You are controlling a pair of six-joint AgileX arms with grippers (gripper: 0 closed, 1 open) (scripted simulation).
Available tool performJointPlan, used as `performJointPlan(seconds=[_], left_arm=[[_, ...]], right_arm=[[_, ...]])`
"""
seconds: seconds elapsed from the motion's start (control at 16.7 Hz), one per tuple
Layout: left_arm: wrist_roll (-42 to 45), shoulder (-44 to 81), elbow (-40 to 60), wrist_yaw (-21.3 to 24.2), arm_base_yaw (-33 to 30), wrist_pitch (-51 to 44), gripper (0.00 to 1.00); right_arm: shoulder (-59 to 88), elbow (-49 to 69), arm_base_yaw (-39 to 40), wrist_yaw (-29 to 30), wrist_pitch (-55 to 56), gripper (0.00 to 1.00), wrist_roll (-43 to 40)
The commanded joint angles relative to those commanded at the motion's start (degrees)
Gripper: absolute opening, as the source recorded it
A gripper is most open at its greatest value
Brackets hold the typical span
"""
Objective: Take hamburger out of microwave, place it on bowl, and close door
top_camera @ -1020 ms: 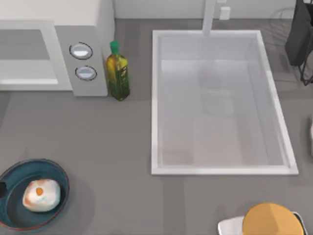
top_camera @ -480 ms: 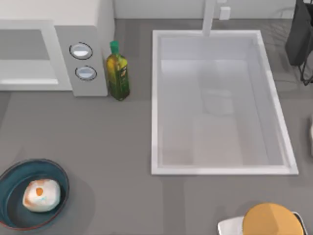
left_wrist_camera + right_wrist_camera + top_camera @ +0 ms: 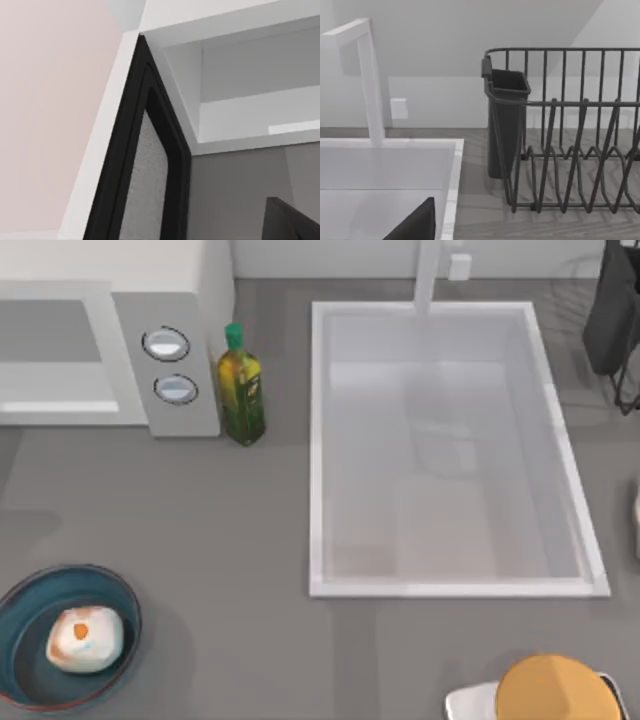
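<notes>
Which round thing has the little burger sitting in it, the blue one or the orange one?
The blue one. The dark teal bowl at the table's lower left holds the hamburger. The orange disc at the lower right carries nothing.

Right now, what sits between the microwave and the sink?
In the top view, a green-capped oil bottle stands between the microwave and the sink, right beside the microwave's dial panel.

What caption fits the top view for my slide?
Hamburger resting in the bowl at the table's left front, microwave cavity open behind it, olive oil bottle beside the microwave.
</notes>
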Motion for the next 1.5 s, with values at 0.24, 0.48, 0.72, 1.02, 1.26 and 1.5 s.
performJointPlan(seconds=[0.24,0.48,0.72,1.02,1.26,1.5], left_arm=[[11.51,25.49,15.29,8.95,14.27,-5.36,0.00],[20.79,49.50,29.04,17.11,25.98,-10.09,0.00],[26.86,65.97,39.03,23.21,33.05,-13.54,0.00],[29.31,72.87,43.52,25.98,34.79,-14.95,0.00],[29.29,72.74,43.32,25.82,34.54,-14.86,0.00],[29.33,74.15,40.15,25.87,34.60,-10.70,0.00]], right_arm=[[0.00,0.00,0.00,0.00,0.00,1.00,0.00],[0.00,0.00,0.00,0.00,0.00,1.00,0.00],[0.00,0.00,0.00,0.00,0.00,1.00,0.00],[0.00,0.00,0.00,0.00,0.00,1.00,0.00],[0.00,0.00,0.00,0.00,0.00,1.00,0.00],[0.00,0.00,0.00,0.00,0.00,1.00,0.00]])
